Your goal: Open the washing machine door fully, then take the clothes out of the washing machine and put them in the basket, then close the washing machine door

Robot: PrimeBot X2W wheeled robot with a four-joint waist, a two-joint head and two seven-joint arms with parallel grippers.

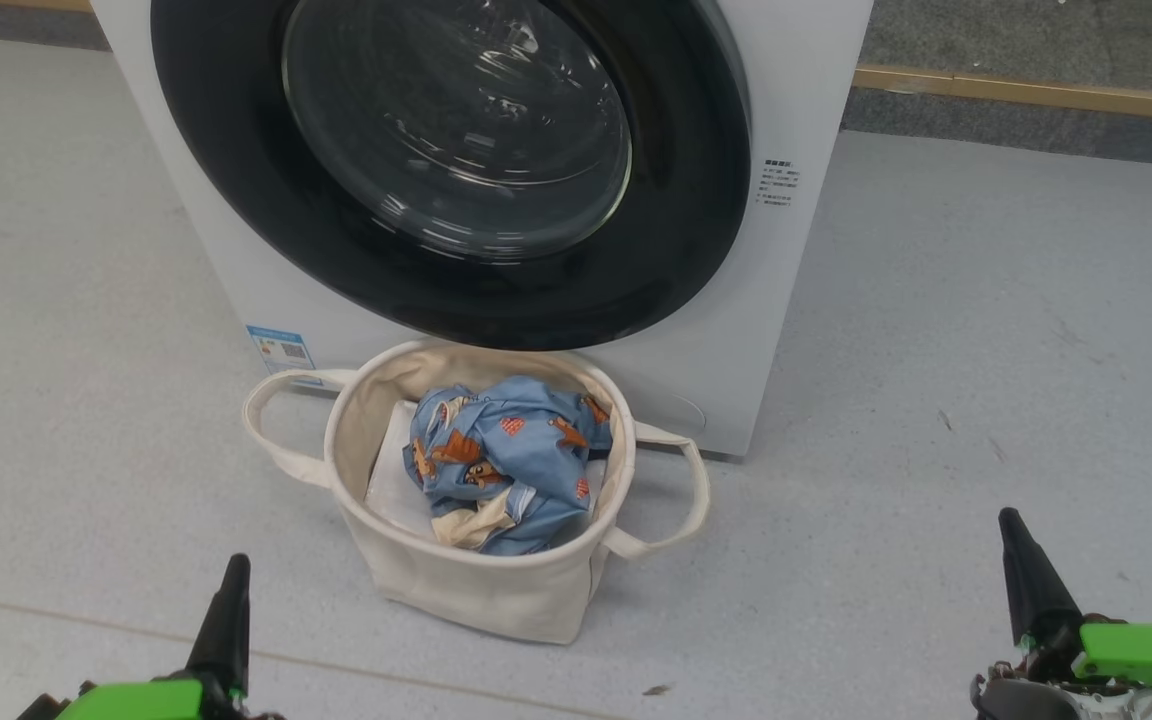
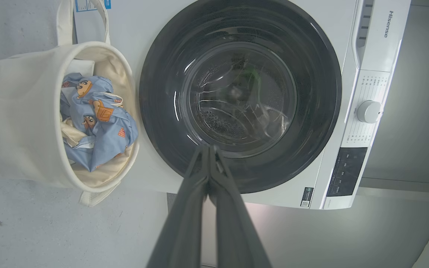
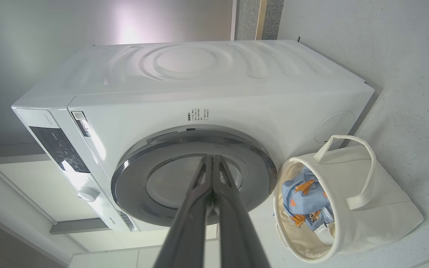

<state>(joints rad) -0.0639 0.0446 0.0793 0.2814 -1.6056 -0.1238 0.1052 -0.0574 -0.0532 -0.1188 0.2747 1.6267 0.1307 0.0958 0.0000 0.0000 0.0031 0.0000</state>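
Since the clothes (image 1: 511,455) lie bunched inside the basket (image 1: 476,590), on top of a white sheet (image 1: 391,475) lining it, the unloading step looks finished. The basket stands on the floor (image 1: 986,350) just near of the washing machine (image 1: 796,300), roughly centred below the washing machine door (image 1: 451,150). That placement suits a short carry from drum to tub. Whether its far rim touches the machine front cannot be told, and its two loop handles hang out to left and right. The door's glossy black rim sits flush against the white front in both the head view and the left wrist view. Through the glass bowl the drum wall shows bare, with no fabric visible. I judge the door closed, though the latch itself cannot be seen. The left fingers (image 1: 224,630) sit at the near left and the right fingers (image 1: 1031,585) at the near right, both pointing toward the machine. Both are well apart from the basket, the clothes and the door. In each wrist view the two long dark fingers press together along their tips with no gap. They have nothing between them and touch nothing. This reads as a parked posture, arms held back and clear of the work. By my reading the task is at or very near its end, with no item left to grip.
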